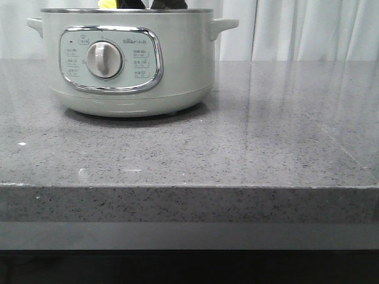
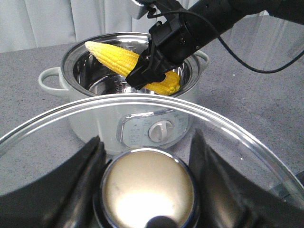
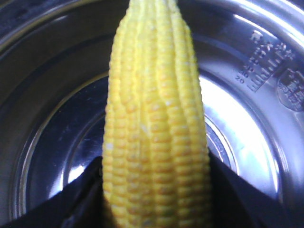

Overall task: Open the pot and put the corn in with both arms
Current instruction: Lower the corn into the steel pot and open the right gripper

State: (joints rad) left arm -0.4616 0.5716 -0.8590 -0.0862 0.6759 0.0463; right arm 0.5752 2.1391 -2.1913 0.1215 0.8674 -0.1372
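The cream-white pot [image 1: 127,65] stands open at the back left of the table. In the left wrist view the pot [image 2: 90,118] shows its steel bowl empty. My right gripper [image 2: 151,66] is opening to let go of the yellow corn [image 2: 116,58], slanted just above the pot's opening. In the right wrist view the corn [image 3: 154,128] fills the middle between my right gripper's [image 3: 154,199] fingers, over the steel bowl [image 3: 251,123]. My left gripper [image 2: 146,159] is shut on the knob [image 2: 148,187] of the glass lid [image 2: 240,133], held up in front of the pot. In the front view only a tip of corn [image 1: 106,3] shows above the rim.
The grey speckled table [image 1: 237,148] runs to a front edge near the camera. White curtains [image 1: 308,29] hang behind it. The right arm's black cable [image 2: 237,57] hangs over the table right of the pot.
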